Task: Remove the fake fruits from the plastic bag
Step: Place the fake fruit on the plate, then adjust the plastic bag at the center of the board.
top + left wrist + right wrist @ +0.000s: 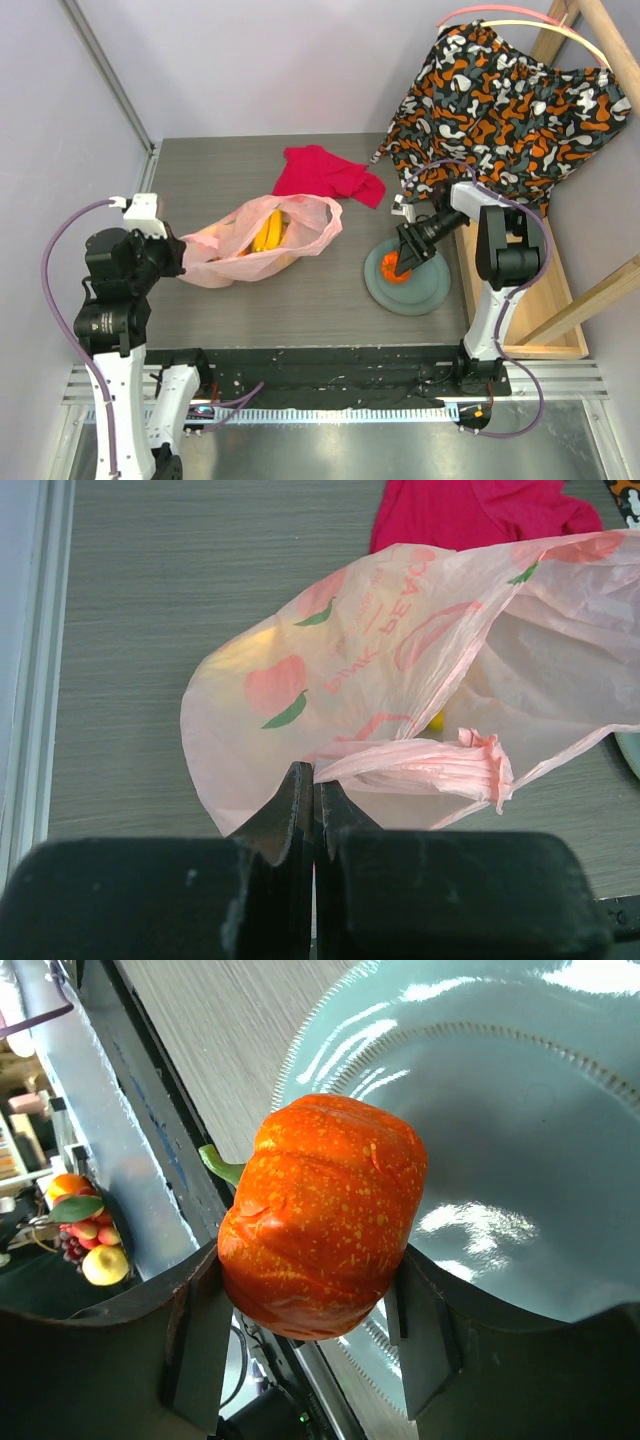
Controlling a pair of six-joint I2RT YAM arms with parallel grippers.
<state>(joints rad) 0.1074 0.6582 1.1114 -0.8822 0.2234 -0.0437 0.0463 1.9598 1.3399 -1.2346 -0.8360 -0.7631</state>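
Observation:
The pale-pink plastic bag (pixel 250 245) lies left of centre with its mouth open; yellow bananas (pixel 268 232) show inside. My left gripper (pixel 183 256) is shut on the bag's near-left edge; in the left wrist view the fingers (pixel 300 800) pinch the twisted plastic of the bag (pixel 400 680). A bit of yellow fruit (pixel 437 720) shows through the bag. My right gripper (pixel 402 262) is partly open around an orange pumpkin-like fruit (pixel 320 1210) with a green stem, at the near-left rim of the grey-green plate (pixel 500 1110). That fruit (pixel 392 268) also shows in the top view.
A red cloth (pixel 325 172) lies behind the bag. A patterned orange, black and white cloth (pixel 500 100) hangs over a wooden frame (pixel 560 300) at the right. The plate (pixel 430 290) lies right of centre. A wall runs along the left.

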